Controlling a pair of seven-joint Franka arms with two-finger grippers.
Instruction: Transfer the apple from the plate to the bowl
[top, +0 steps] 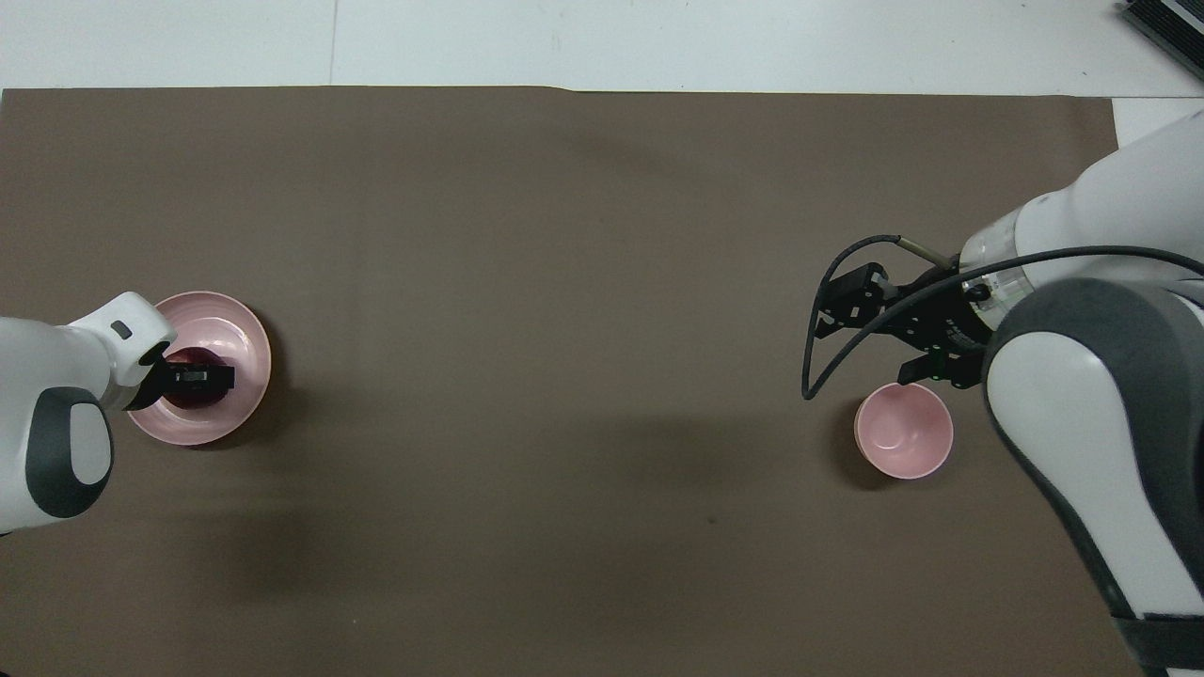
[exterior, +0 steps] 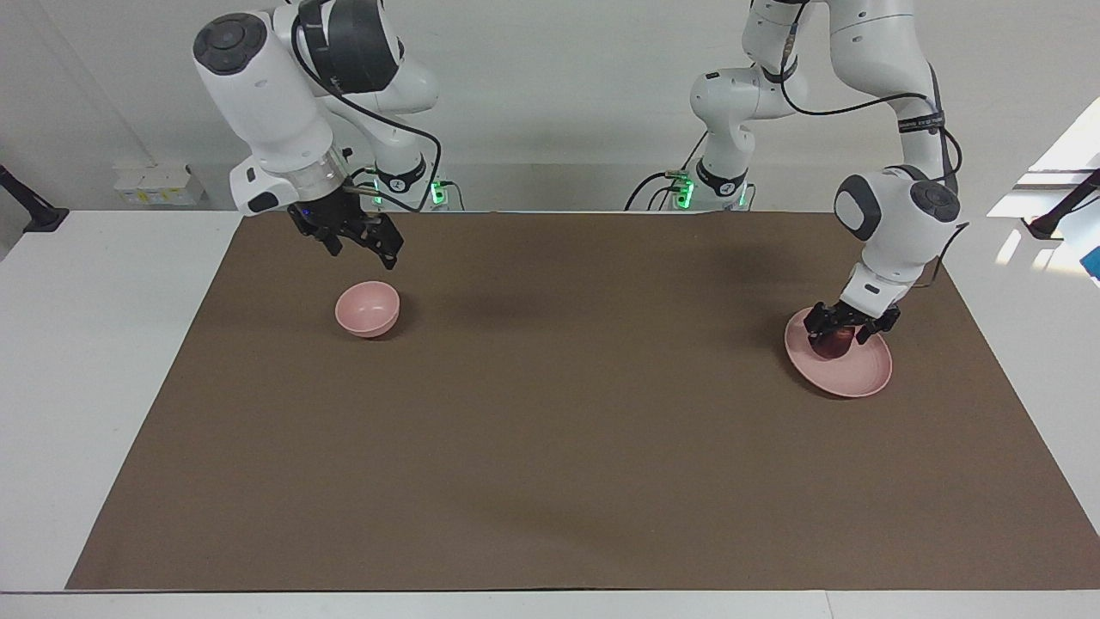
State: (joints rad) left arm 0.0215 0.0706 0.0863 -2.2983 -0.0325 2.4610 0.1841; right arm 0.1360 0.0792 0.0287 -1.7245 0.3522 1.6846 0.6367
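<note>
The dark red apple (exterior: 830, 344) lies on the pale pink plate (exterior: 859, 374) at the left arm's end of the table. My left gripper (exterior: 840, 334) is down at the apple, right over it on the plate. In the overhead view the left gripper (top: 199, 378) covers most of the apple (top: 193, 400) on the plate (top: 240, 334). The small pale pink bowl (exterior: 368, 309) stands empty at the right arm's end; it also shows in the overhead view (top: 903, 431). My right gripper (exterior: 363, 251) hangs open and empty in the air well above the bowl's height; it also shows from overhead (top: 865, 348).
A brown mat (exterior: 550, 447) covers most of the white table. Plate and bowl are far apart, with bare mat between them. A black cable (top: 818, 348) loops off the right gripper.
</note>
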